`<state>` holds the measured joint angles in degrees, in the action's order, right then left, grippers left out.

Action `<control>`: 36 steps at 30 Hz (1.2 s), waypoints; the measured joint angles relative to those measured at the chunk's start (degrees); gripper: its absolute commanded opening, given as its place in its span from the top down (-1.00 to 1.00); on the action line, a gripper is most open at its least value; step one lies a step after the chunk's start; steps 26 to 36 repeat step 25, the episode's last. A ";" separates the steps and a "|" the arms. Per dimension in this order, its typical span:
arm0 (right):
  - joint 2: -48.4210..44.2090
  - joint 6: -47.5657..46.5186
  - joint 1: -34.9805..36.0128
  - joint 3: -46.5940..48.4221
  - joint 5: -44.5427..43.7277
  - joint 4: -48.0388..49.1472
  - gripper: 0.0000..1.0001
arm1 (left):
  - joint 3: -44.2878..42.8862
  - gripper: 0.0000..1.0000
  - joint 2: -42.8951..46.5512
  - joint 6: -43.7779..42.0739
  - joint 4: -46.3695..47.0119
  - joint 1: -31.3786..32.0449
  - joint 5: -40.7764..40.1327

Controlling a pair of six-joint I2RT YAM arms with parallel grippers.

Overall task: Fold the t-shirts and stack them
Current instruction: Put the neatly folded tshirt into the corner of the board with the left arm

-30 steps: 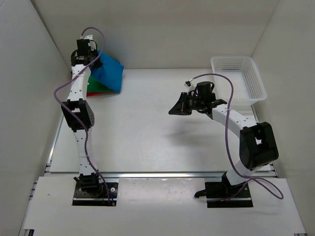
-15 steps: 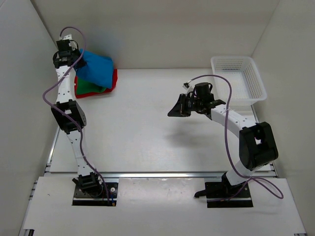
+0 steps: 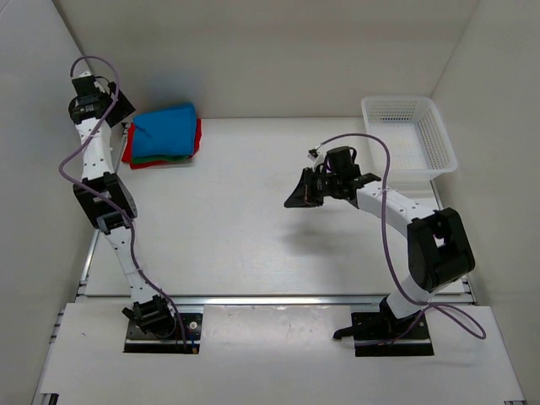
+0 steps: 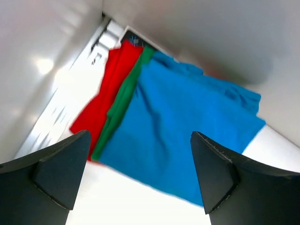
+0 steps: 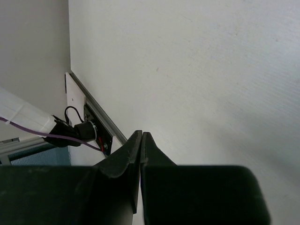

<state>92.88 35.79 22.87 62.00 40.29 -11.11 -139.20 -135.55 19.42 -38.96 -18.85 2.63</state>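
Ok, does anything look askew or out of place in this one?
Only slightly: the blue shirt on top sits offset, leaving strips of the green shirt and red shirt showing along one side. Nothing spilled or damaged.

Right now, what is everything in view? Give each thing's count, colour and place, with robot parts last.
soft cloth blue t-shirt: one, bright blue, top of the stack at the table's far left corner
folded green t-shirt: one, green, under the blue one, only an edge strip showing
folded red t-shirt: one, red, bottom of the stack, sticking out past the green
white plastic mesh basket: one, white, far right corner of the table
white table: one, white, under everything
left claw: one, black, open, above the stack, holding nothing
right claw: one, black, shut on nothing, above the table's middle
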 measured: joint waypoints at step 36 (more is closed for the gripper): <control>-35.63 -1.68 -5.95 -25.29 -5.07 -8.94 1.00 | 81.40 -0.97 78.95 -0.31 -1.22 28.30 14.49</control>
